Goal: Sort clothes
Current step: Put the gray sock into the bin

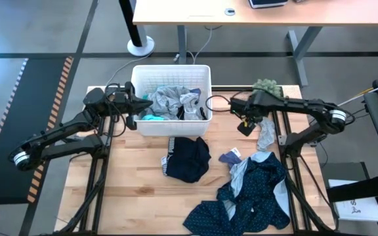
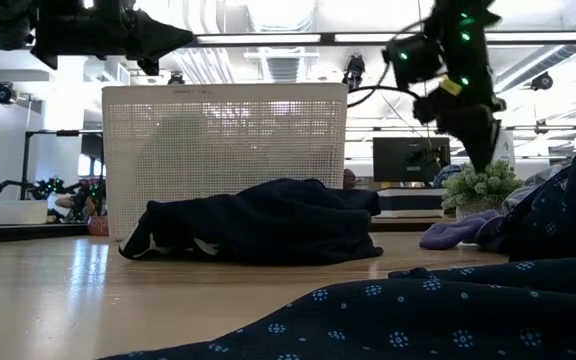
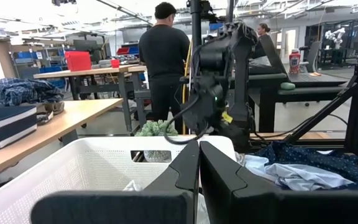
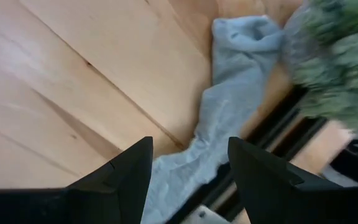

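Observation:
Grey, white and teal clothes (image 1: 176, 103) lie in the white basket (image 1: 202, 72) at the table's far middle. A black garment with white lettering (image 1: 188, 158) lies on the table in front of it. A navy dotted garment (image 1: 251, 196) and a light blue piece (image 1: 240, 172) lie near right. A grey garment (image 1: 266, 134) lies along the right edge. My right gripper (image 4: 188, 168) hangs open above it, pointing down, clear of the cloth (image 4: 229, 93). My left gripper (image 3: 199, 168) is shut and level over the basket's left rim, holding nothing.
A fuzzy green plant (image 1: 266, 86) stands at the far right corner, close behind the right gripper. A small purplish piece (image 1: 230, 157) lies by the light blue one. Bare wood shows on the table's near left. A person (image 3: 163, 56) stands in the room beyond the table.

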You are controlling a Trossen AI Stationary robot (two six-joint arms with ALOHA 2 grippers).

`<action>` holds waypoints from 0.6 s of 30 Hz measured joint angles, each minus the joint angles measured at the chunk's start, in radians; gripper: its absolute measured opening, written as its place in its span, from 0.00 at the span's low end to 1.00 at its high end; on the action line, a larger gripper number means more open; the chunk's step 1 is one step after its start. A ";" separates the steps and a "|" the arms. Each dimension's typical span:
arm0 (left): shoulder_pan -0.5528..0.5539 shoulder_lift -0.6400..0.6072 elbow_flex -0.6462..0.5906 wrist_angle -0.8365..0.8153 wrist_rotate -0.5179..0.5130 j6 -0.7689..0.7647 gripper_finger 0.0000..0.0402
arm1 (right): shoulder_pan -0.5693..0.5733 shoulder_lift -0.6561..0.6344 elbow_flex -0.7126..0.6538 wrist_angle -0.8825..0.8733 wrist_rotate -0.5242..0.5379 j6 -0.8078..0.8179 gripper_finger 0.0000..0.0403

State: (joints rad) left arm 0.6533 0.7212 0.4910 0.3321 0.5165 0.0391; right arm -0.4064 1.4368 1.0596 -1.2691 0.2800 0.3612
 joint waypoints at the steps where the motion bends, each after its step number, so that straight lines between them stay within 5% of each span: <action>1: 0.000 0.000 0.000 0.000 0.000 0.000 0.00 | -0.006 -0.013 -0.035 0.032 -0.005 0.005 0.48; 12: 0.000 0.000 0.000 0.009 0.000 0.003 0.00 | -0.121 -0.061 -0.288 0.221 0.029 -0.013 0.48; 18: 0.000 0.000 0.000 0.017 0.000 0.019 0.00 | -0.191 -0.037 -0.303 0.241 0.064 -0.021 0.48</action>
State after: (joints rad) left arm 0.6536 0.7212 0.4911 0.3492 0.5163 0.0581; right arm -0.5974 1.3995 0.7567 -1.0285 0.3436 0.3400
